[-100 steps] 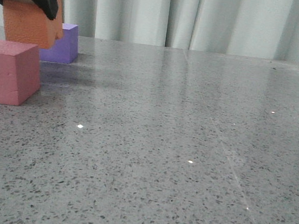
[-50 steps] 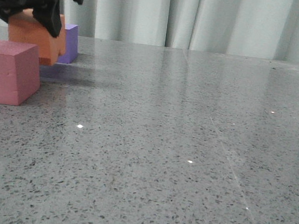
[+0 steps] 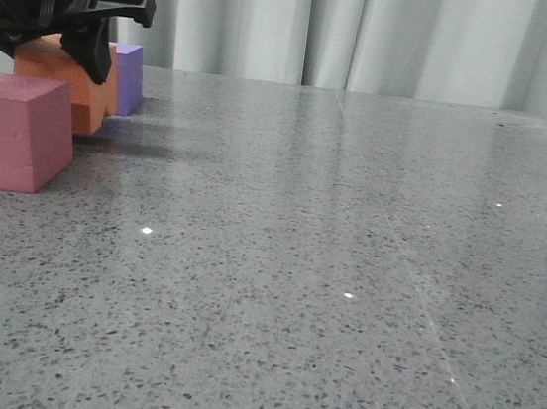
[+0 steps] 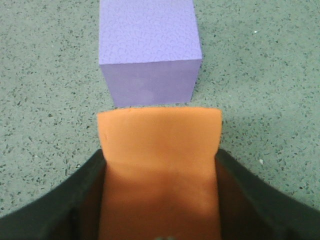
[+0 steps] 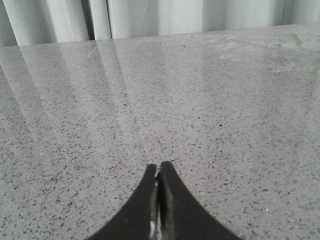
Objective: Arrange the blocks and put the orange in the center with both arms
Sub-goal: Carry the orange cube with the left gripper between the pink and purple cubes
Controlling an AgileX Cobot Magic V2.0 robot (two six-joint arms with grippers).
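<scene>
At the surface's [image 3: 345, 273] far left, the left tool [image 3: 70, 35] grips the orange foam cube [image 3: 74, 80] — set between its neighbours.
Smooth pink-red foam cube [image 3: 13, 131] nearer, purple foam cube [image 4: 149, 47] behind; release remains — right tool [image 5: 159, 200] pinched closed, holding nothing.

Legible text, labels, brands, numbers, signs: none readable on any surface in the front view or either wrist view.

The grey speckled stone table [image 3: 345, 273] looks polished and glossy. The purple foam cube [image 4: 148, 30] has a pebbled top; the orange foam cube [image 4: 160, 150] looks matt.
</scene>
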